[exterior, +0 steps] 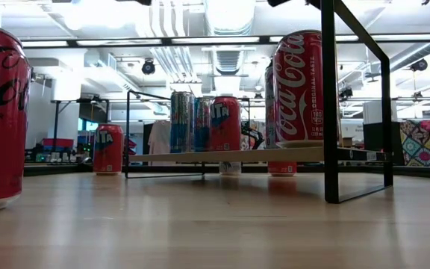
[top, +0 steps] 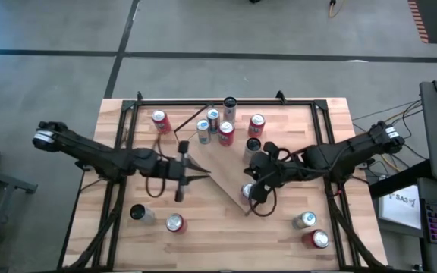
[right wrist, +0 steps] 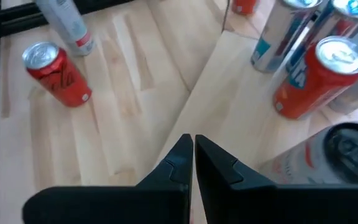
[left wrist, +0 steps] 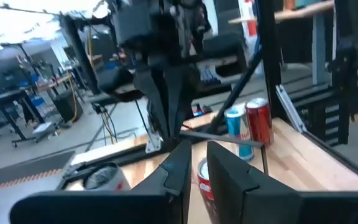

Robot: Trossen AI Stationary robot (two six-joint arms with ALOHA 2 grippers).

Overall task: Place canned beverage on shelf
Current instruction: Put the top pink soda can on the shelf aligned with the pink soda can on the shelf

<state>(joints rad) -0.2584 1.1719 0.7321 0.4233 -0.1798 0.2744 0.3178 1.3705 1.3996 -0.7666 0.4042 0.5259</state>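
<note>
The shelf (top: 222,168), a light-wood board, lies skewed at the table's middle. In the low view the shelf (exterior: 200,156) stands a little above the tabletop. Several cans stand upright on it: two red ones (top: 226,134) (right wrist: 319,74), two blue-silver ones (top: 203,130) and a dark-topped one (top: 253,145). My left gripper (top: 205,177) (left wrist: 199,155) hovers level at the shelf's left edge. It is shut to a narrow slit with nothing in it. My right gripper (top: 255,180) (right wrist: 193,149) is shut and tilts down over the shelf's near-right part. It partly hides a can (top: 246,192) there.
Loose cans stand on the tabletop: a red one (top: 174,222) and a dark-topped one (top: 139,214) near left, two (top: 304,221) (top: 317,239) near right, one (top: 160,120) far left, two (top: 257,123) at the back. A black frame (top: 203,101) rims the table.
</note>
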